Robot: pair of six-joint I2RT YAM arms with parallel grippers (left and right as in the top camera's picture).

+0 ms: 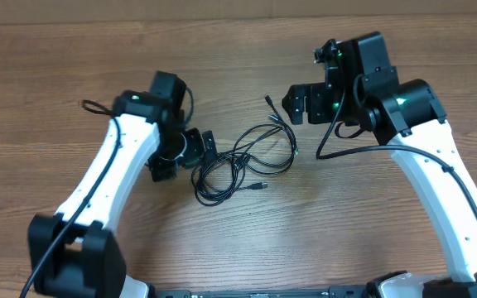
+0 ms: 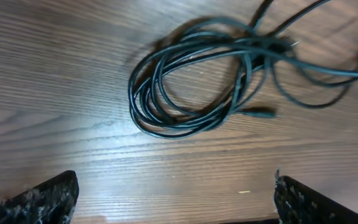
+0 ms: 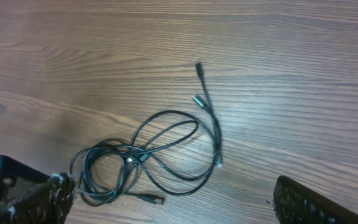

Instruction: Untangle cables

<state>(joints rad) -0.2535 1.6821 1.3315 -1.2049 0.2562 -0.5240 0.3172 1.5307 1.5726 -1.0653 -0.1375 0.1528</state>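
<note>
Left wrist view: the cables [image 2: 191, 87] are softly blurred and run off the top and right edges, so their crossings cannot be traced. In their own wrist views, the left gripper [image 2: 175, 183] and right gripper [image 3: 169, 183] each show only dark finger tips, the rest cut off by the bottom edge. Overhead, the plug ends [image 1: 261, 187] seem too small to tell apart.
</note>
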